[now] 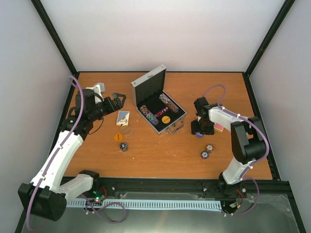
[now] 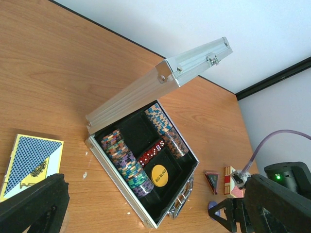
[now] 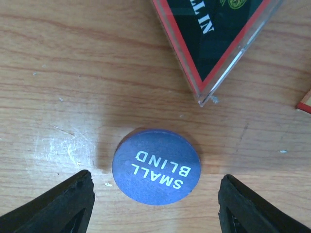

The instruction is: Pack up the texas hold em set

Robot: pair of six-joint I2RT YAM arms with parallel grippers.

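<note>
Fingers [image 3: 63, 208] of the right arm are seen spread apart, gripping nothing, with the purple disc [image 3: 156, 166] laid flat on the counter [image 3: 73, 73] squarely between them, the triangular token [image 3: 214, 39] just beyond, and the open case [image 1: 148, 83] farther off to their left.

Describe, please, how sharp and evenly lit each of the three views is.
Top external: the table evenly lit, no harsh glare. Left wrist: the case lid sharp, with a bright sheen. Right wrist: the Small Blind disc crisp and legible, casting a soft shadow leftward.
</note>
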